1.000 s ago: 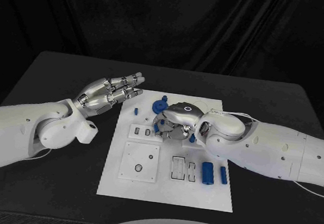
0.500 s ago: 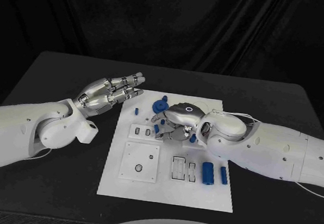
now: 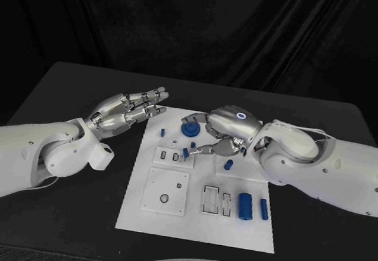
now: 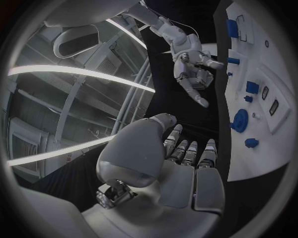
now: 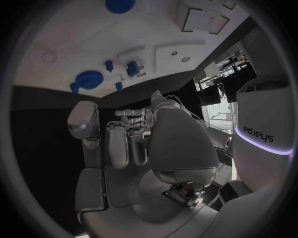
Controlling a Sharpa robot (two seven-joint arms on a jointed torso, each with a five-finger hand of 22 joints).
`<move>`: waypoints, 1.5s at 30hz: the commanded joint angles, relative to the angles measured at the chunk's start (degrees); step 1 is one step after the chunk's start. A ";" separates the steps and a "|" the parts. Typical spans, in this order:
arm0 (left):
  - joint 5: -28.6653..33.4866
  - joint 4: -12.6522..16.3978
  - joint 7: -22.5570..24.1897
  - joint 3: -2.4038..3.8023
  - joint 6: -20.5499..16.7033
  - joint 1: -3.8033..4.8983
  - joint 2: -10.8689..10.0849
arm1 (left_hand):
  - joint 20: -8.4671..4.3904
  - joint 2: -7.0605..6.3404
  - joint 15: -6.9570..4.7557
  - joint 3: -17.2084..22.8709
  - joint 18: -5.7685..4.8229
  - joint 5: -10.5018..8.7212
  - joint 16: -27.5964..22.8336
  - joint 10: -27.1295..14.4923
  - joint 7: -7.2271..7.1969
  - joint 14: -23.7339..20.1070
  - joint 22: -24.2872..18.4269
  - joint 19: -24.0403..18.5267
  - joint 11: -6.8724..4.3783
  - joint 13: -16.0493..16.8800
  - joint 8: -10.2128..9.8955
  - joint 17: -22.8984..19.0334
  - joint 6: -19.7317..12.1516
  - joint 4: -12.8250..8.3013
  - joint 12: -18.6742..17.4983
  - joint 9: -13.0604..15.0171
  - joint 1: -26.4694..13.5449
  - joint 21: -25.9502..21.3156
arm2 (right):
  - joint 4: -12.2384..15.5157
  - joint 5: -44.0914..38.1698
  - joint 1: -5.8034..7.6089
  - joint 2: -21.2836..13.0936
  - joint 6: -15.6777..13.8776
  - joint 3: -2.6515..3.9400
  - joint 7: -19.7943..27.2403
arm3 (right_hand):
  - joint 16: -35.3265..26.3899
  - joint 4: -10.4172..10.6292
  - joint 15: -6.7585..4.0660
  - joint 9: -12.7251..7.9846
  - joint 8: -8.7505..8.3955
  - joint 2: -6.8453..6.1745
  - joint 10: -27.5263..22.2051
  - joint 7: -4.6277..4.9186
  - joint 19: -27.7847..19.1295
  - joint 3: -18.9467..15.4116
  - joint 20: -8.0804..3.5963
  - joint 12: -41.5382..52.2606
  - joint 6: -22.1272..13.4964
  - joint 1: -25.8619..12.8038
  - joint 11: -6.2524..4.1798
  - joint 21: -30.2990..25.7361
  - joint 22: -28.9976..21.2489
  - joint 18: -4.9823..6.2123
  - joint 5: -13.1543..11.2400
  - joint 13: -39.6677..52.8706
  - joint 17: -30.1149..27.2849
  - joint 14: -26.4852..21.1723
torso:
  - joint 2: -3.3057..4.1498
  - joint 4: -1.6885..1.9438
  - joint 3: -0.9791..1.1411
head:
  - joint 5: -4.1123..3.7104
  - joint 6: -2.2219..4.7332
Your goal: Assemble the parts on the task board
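The left hand [image 4: 180, 168] lies with its fingers [image 4: 189, 151] straight and together, holding nothing. Beyond it, the right hand [image 4: 192, 74] hangs over the white task board [image 4: 273, 64], where blue parts [image 4: 240, 120] sit.

left hand [image 3: 129, 109] open; right hand [image 3: 226, 129] raised, empty.

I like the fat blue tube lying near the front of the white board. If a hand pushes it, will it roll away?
Probably yes. The fat blue tube looks round and lies on its side on the flat task board, so a sideways push could roll it. It looks stiff, like hard plastic, and smooth, so it might be slippery to pinch.
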 commanded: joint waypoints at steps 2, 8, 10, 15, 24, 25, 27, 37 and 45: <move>0.13 1.80 5.69 0.08 -9.02 0.45 -0.99 | 0.82 -2.28 2.87 -1.53 0.99 -6.30 7.49 3.81 0.61 10.74 1.66 5.28 0.93 0.90 -0.28 3.59 -2.23 1.08 1.19 -0.23 -0.60 3.05 | 3.42 3.09 3.19 -3.82 -5.50 -0.01 1.73 | 0.10 -0.02 0.03 0.04 0.56 0.65 4.71 0.14 0.24 -0.65 0.03 -0.12 0.98 -0.59 -0.05 -0.13 7.32 0.89 -0.36 13.89 8.31 4.10 | 0.02 0.06 0.17 | -0.23 0.18; -2.07 3.98 6.56 0.10 -16.84 1.49 -2.29 | 1.40 -4.13 4.56 -3.67 0.07 -11.92 22.28 20.95 1.60 23.82 5.00 18.87 3.58 5.54 0.44 7.05 -0.58 3.95 4.81 0.05 0.45 10.53 | 5.29 4.64 6.10 -8.16 -8.42 -0.01 2.17 | 0.37 -0.09 0.10 0.19 1.04 1.31 4.76 0.17 0.42 -0.78 0.09 -0.08 2.09 -0.45 0.00 0.54 7.49 0.77 -0.33 13.94 8.57 4.17 | -0.05 0.04 0.24 | -0.13 0.68; -6.75 4.45 6.02 0.11 -20.55 2.34 -2.34 | 1.40 -4.95 4.56 -5.75 -0.11 -20.01 27.29 29.92 1.38 27.75 7.15 27.50 5.02 8.91 0.83 8.59 0.78 6.46 7.70 0.21 -0.48 15.46 | 5.50 5.49 6.59 -9.35 -8.41 -0.02 2.18 | 0.44 -0.20 0.13 0.31 1.48 2.10 4.85 0.22 0.46 -0.69 0.13 0.00 3.04 -0.12 0.04 0.68 7.54 0.75 -0.27 14.02 8.64 4.19 | -0.22 -0.10 0.43 | 0.09 0.88; -19.98 6.28 -1.44 0.11 -25.89 4.84 -2.34 | 0.19 -7.29 2.22 -13.67 1.27 -29.88 41.09 45.71 4.18 40.86 11.62 42.82 5.60 17.80 5.03 14.16 13.33 11.04 16.73 2.06 -8.13 25.39 | 5.26 6.70 7.18 -11.59 -7.31 -0.02 1.58 | 0.48 -0.38 0.46 0.73 3.89 4.61 4.67 0.89 0.59 -1.05 0.44 -0.17 7.73 -0.43 0.51 0.91 7.61 0.68 0.01 13.84 8.65 4.21 | -0.45 -0.57 0.76 | 0.31 1.42; -31.28 7.03 -28.69 0.11 -15.51 12.64 0.28 | -5.38 -3.02 -2.95 -21.04 0.09 -28.10 82.00 54.20 3.54 60.40 31.72 50.16 1.71 56.43 11.06 52.25 16.89 10.69 65.47 1.44 -5.91 53.22 | 4.41 7.30 7.40 -13.50 -6.84 -0.03 0.40 | -0.15 -1.13 0.75 0.27 3.94 6.20 3.25 1.10 0.31 -1.24 0.73 -1.44 9.29 0.88 0.78 -0.10 7.38 0.88 1.68 12.50 8.04 4.01 | -1.04 -1.37 1.80 | 0.42 1.39; -31.93 6.84 -31.69 0.11 -12.96 13.45 0.73 | -5.94 -2.44 -3.11 -21.65 -0.90 -27.63 86.33 63.57 3.56 70.30 43.17 54.30 0.80 66.72 11.82 65.98 16.46 10.94 74.14 1.40 -5.89 62.35 | 4.31 7.32 7.40 -13.46 -6.57 -0.03 0.29 | -0.32 -1.20 0.76 0.21 3.89 6.34 3.00 1.10 0.30 -1.27 0.74 -1.67 9.35 1.02 0.78 -0.11 7.38 0.89 1.93 12.26 7.88 3.95 | -1.07 -1.39 1.86 | 0.35 1.33; -32.86 6.20 -37.30 0.12 -7.57 14.83 1.79 | -5.90 -2.62 -3.28 -22.68 -2.92 -24.79 88.69 74.24 3.29 80.30 56.37 61.65 0.45 76.61 13.50 78.55 17.83 10.14 81.71 1.88 -7.01 71.47 | 4.04 7.35 7.40 -13.28 -6.07 -0.03 0.06 | -0.54 -1.52 0.76 -0.03 3.72 6.73 2.77 1.10 0.15 -1.39 0.79 -1.92 9.63 1.60 0.78 -0.47 7.30 0.94 3.13 12.01 7.68 3.86 | -1.10 -1.60 2.19 | 0.43 1.31; -34.37 1.46 -59.51 0.12 7.44 17.75 9.46 | -8.34 0.00 -6.70 -26.44 -7.02 -25.12 89.53 88.29 -0.99 89.44 80.65 79.51 -3.24 89.56 27.23 89.85 25.29 10.69 89.81 13.59 -15.41 85.80 | 2.14 7.39 6.61 -12.82 -6.03 -0.05 -0.48 | -0.96 -2.17 0.83 -0.37 3.86 7.59 2.48 1.14 -0.08 -1.73 0.87 -2.24 11.39 2.69 0.82 -0.91 7.25 1.00 5.82 11.68 7.27 3.68 | -1.52 -2.34 3.26 | 1.34 0.62; -34.51 -1.79 -69.34 0.13 13.21 18.00 15.06 | -10.07 1.55 -8.36 -26.20 -6.80 -24.58 89.53 88.29 -2.72 89.44 80.20 79.05 -4.93 89.56 35.19 89.85 23.42 10.30 89.81 26.65 -17.64 85.24 | 1.15 7.40 5.38 -12.65 -4.18 -0.05 -0.88 | -1.00 -2.15 0.82 -0.41 3.82 7.70 2.41 1.15 -0.12 -1.73 0.87 -2.30 11.41 2.69 0.81 -1.08 7.21 1.03 5.98 11.61 7.24 3.68 | -1.84 -3.37 4.04 | 2.42 -0.36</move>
